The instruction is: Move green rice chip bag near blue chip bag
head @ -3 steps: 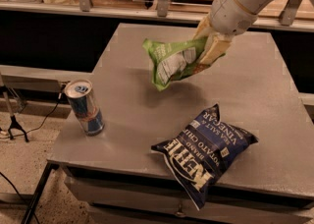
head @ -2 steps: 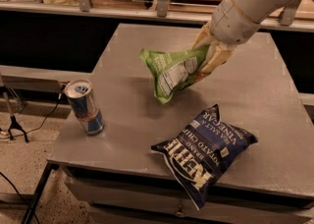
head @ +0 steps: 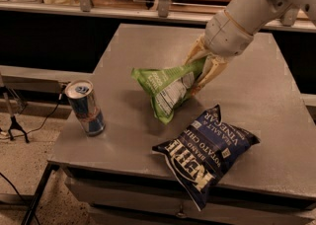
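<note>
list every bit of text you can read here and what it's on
"KETTLE BRAND POTATO CHIPS": blue chip bag, upside down to the camera.
"SEA SALT & VINEGAR": same bag.
green rice chip bag, held by the gripper over the middle of the table: label print too small to read.
can: markings blurred.

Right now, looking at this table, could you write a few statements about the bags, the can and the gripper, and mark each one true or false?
1. The gripper is shut on the green rice chip bag, over the middle of the table. True.
2. The green rice chip bag lies on top of the blue chip bag. False: they are apart, with bare table between them.
3. The drink can lies on its side. False: it stands upright near the table's left edge as the camera sees it.
4. The blue chip bag lies at the table's front edge. True.
</note>
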Robot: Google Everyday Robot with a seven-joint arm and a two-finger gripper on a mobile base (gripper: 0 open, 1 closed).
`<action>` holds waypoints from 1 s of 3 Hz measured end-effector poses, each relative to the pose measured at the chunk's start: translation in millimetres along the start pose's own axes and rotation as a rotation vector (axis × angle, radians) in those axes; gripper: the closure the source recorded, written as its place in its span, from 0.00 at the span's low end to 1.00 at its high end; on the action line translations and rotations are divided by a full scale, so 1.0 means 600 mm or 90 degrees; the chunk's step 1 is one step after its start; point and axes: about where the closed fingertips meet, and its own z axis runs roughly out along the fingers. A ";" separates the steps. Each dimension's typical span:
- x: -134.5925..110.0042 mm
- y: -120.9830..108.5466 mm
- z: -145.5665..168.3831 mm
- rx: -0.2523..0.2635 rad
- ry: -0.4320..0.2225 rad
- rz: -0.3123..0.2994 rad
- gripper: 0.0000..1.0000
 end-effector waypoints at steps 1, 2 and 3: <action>-0.006 0.020 -0.008 -0.001 -0.014 -0.030 0.61; -0.005 0.045 -0.028 0.007 -0.008 -0.040 0.38; -0.008 0.065 -0.055 0.019 0.006 -0.047 0.14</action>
